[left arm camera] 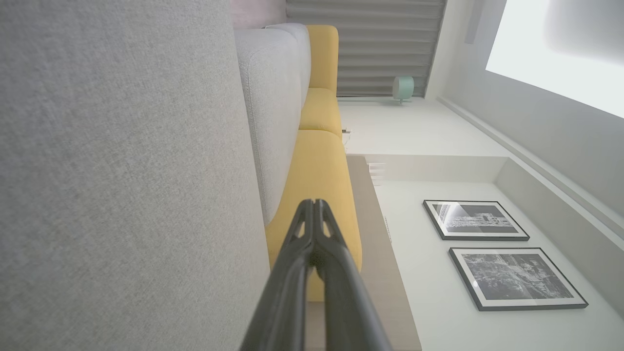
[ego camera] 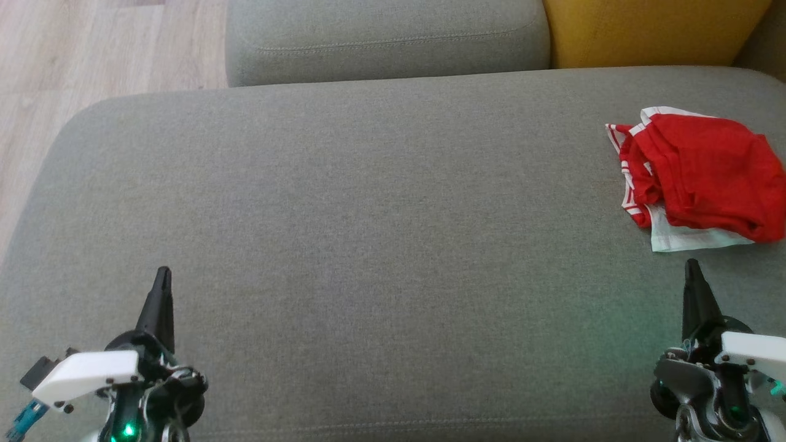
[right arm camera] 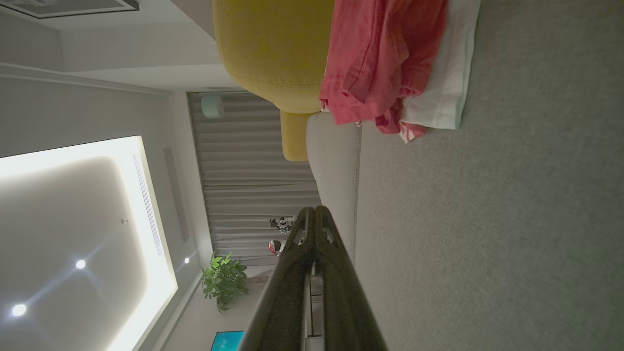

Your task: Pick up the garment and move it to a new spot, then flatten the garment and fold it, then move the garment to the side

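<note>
A broad grey seat cushion (ego camera: 368, 215) takes up most of the head view, its near edge cut off by the bottom of the picture. Behind it sit a grey back cushion (ego camera: 387, 37) and, to its right, a yellow cushion (ego camera: 651, 31), both cropped at the top. A strip of pale wooden floor (ego camera: 92, 55) shows at the upper left.

The garment (ego camera: 706, 172) lies crumpled at the far right of the seat cushion. It is red with white striped trim, and a white panel pokes out underneath. Its right side runs out of the head view, and the bunched folds make its shape hard to read. The right wrist view crops the garment (right arm camera: 380, 58) at the top edge.

The left gripper (ego camera: 163, 276) is at the lower left, well apart from the garment, fingers pressed together and holding nothing. The right gripper (ego camera: 693, 269) is at the lower right, near the garment's white edge but apart from it, likewise pinched closed and empty. Whether either one touches the cushion I cannot tell.

Two framed pictures (left arm camera: 475, 220) hang on a wall in the left wrist view, and a potted plant (right arm camera: 223, 280) stands small and dim in the right wrist view
</note>
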Tool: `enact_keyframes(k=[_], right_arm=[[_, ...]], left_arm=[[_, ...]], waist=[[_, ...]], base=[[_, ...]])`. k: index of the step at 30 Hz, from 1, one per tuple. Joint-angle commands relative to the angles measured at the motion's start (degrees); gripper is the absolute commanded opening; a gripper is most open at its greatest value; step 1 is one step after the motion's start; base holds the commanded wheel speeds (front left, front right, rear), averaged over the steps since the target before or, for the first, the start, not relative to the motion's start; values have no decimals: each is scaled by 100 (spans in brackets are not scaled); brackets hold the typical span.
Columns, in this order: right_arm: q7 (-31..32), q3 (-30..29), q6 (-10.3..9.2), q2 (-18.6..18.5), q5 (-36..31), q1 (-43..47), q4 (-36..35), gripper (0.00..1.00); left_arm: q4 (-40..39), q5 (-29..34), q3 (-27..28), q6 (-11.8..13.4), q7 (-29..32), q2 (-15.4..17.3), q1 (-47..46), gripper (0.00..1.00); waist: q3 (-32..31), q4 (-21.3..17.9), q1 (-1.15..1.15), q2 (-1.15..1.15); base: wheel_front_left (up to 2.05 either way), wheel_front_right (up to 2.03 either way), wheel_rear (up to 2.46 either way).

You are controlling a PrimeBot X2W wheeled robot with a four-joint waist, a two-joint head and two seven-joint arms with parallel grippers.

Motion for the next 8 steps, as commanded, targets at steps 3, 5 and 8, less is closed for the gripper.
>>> enact_keyframes(k=[3, 5, 8], right_arm=[[43, 110, -4, -43, 15, -310, -182, 0], [44, 109, -4, -42, 15, -310, -182, 0], [45, 108, -4, -41, 13, -310, -182, 0]], left_arm=[[-167, 41, 230, -43, 27, 59, -306, 0], [-167, 43, 233, -43, 29, 57, -307, 0], [-167, 46, 237, -43, 33, 55, -307, 0]], waist=[[0, 0, 0, 0], [0, 0, 0, 0], [0, 0, 0, 0]], base=[[0, 0, 0], [0, 0, 0], [0, 0, 0]])
